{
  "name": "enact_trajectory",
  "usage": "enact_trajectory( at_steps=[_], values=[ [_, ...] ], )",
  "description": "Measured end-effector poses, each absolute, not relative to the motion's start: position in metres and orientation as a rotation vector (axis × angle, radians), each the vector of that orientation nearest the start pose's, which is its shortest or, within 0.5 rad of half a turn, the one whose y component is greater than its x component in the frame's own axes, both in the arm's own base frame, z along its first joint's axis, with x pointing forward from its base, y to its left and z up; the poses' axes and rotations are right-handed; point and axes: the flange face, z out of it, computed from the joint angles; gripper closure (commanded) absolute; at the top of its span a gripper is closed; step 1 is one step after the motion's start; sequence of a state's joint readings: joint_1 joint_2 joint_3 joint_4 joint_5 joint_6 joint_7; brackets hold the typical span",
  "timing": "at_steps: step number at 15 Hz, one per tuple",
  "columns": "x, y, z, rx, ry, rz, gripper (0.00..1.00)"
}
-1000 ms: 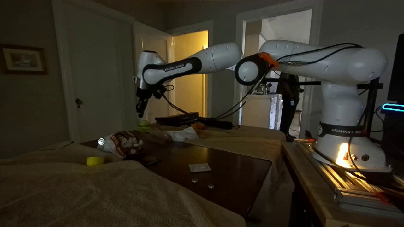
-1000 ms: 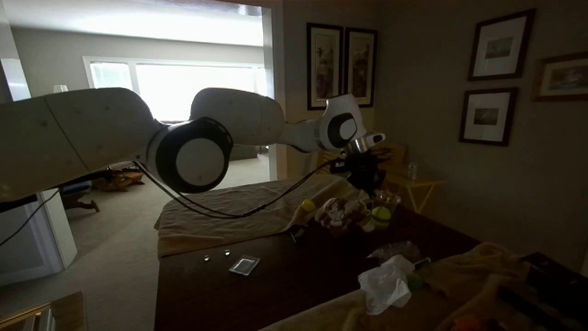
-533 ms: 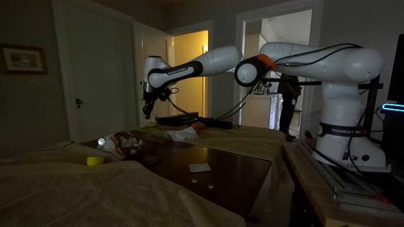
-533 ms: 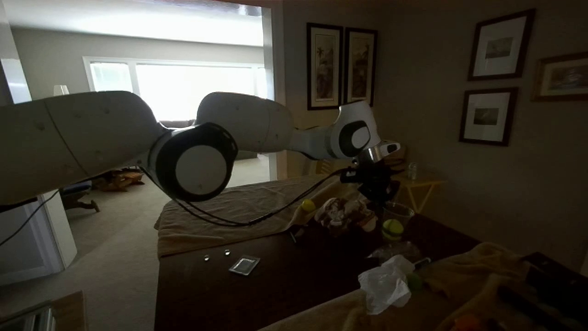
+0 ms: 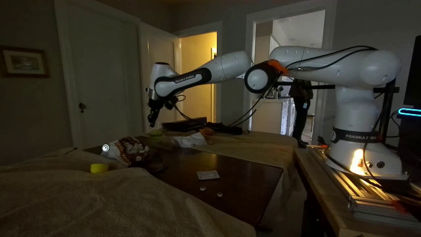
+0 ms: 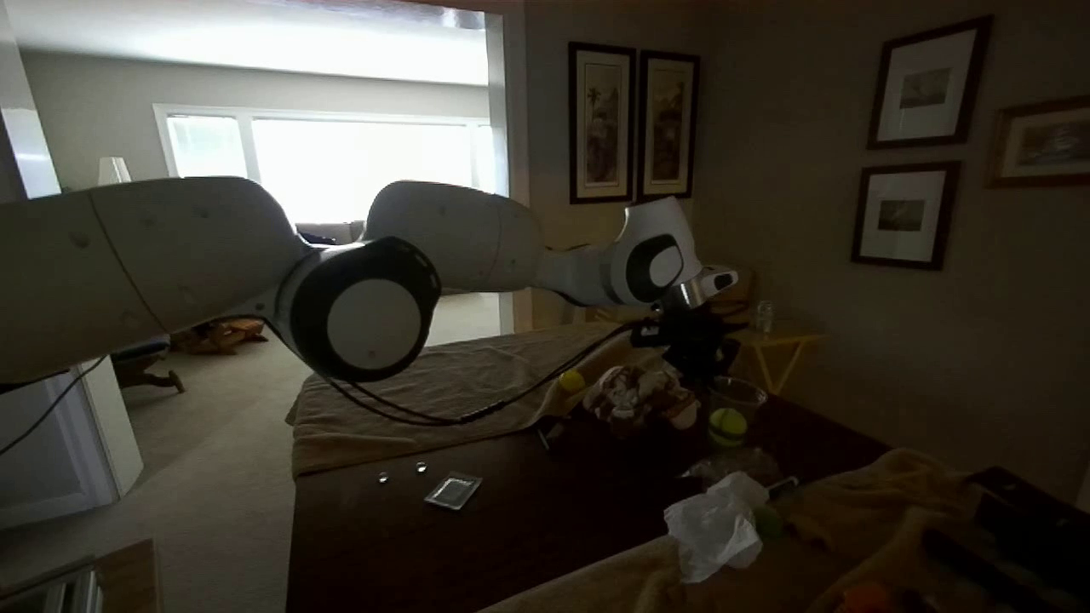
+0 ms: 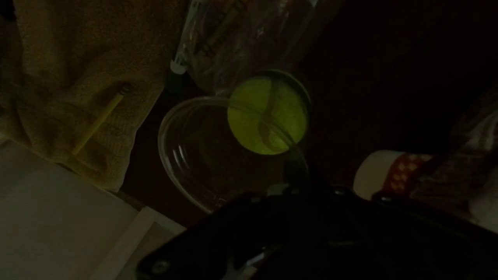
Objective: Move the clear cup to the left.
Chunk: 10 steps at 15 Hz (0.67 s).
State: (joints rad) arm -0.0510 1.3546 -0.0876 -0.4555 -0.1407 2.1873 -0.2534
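Observation:
The clear cup [image 7: 183, 155] shows in the wrist view with its round rim toward me, and it also shows in an exterior view [image 6: 742, 398]. A yellow-green round thing [image 7: 264, 120] shows through its wall and appears to sit at its bottom. My gripper [image 7: 301, 175] is shut on the cup's rim, with the jaws together around the wall; the fingertips are very dark. The gripper also shows in both exterior views [image 5: 152, 124] [image 6: 707, 379], low over the far end of the table. I cannot tell whether the cup touches the table.
A red-and-white patterned bag [image 6: 634, 396] lies beside the cup. A clear plastic bag [image 7: 241, 42], a marker [image 7: 179, 62] and a brown towel [image 7: 97, 58] with a pencil [image 7: 99, 122] lie near it. A white crumpled bag [image 6: 715, 524] and a flat packet [image 6: 454, 491] are on the table.
The gripper, the cup and the yellow-green thing have moved together, toward the robot and the white crumpled bag. In the last half second the arm has dropped slightly while the cup shifted little.

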Motion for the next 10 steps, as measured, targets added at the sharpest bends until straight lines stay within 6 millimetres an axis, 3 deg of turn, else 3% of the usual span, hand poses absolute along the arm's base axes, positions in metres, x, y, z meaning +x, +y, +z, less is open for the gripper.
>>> enact_trajectory(
  at_steps=[10],
  values=[
    [0.837,-0.036,0.215,-3.316,-0.641,-0.545,0.98]
  ],
)
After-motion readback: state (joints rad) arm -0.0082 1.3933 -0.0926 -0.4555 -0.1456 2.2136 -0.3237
